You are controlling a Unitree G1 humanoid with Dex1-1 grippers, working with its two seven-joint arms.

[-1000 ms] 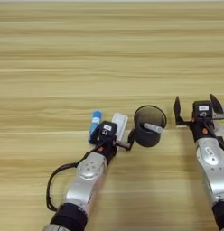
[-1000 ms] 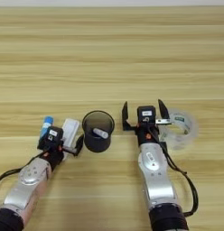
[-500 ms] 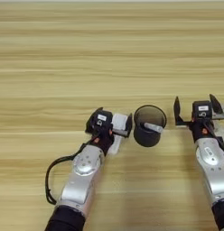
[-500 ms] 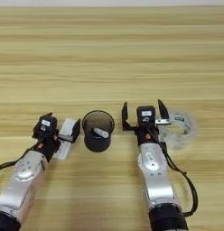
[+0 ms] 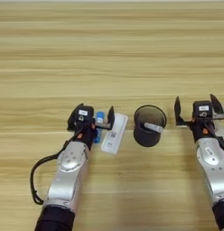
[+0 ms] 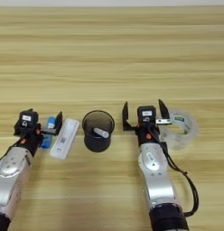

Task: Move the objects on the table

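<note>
A small blue tube [image 5: 98,123] with a lighter cap lies on the wood table [image 5: 109,54] at lower left. My left gripper [image 5: 93,116] stands open astride it, one black finger on each side. Just right of the right-hand finger lies the flat white cassette [image 5: 114,134], angled and free of the fingers. Both also show in the right eye view: the tube [image 6: 47,132] and the cassette [image 6: 64,138]. My right gripper [image 6: 143,108] is parked open at lower right with nothing between its fingers.
A black round cup [image 5: 149,126] holding a small white tube [image 5: 153,127] stands between the two arms, close to the cassette. A clear tape roll [image 6: 181,128] lies just right of the right gripper. Bare planks stretch across the far half of the table.
My left gripper has swung left and a little forward, off the cassette, so it now straddles the blue tube and the cassette shows whole. The right arm has not moved.
</note>
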